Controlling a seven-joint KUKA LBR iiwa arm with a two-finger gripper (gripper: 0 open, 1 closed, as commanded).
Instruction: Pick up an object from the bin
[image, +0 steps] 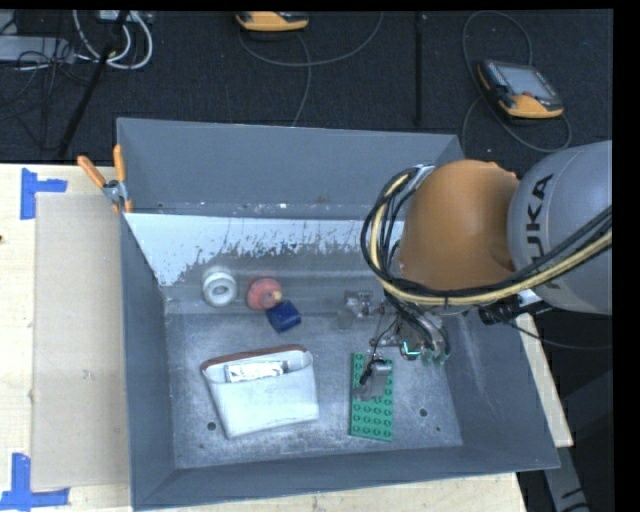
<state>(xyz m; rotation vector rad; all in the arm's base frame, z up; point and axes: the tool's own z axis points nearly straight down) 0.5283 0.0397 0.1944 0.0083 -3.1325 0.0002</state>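
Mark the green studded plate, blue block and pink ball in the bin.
green studded plate (372, 412), camera view, middle of its lower studded face.
blue block (284, 317), camera view, its top face.
pink ball (264, 292), camera view, centre of its top.

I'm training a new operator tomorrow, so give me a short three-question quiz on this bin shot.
1. Which thing is the gripper over?
A) a red mug
B) a green studded plate
C) a yellow sponge
2. True or false: the pink ball lies between the white roll and the blue block.
3. Fill in the blank: the flat pouch-like thing to the left of the plate in this view is coloured ____.

Key: 1 B; 2 true; 3 white.
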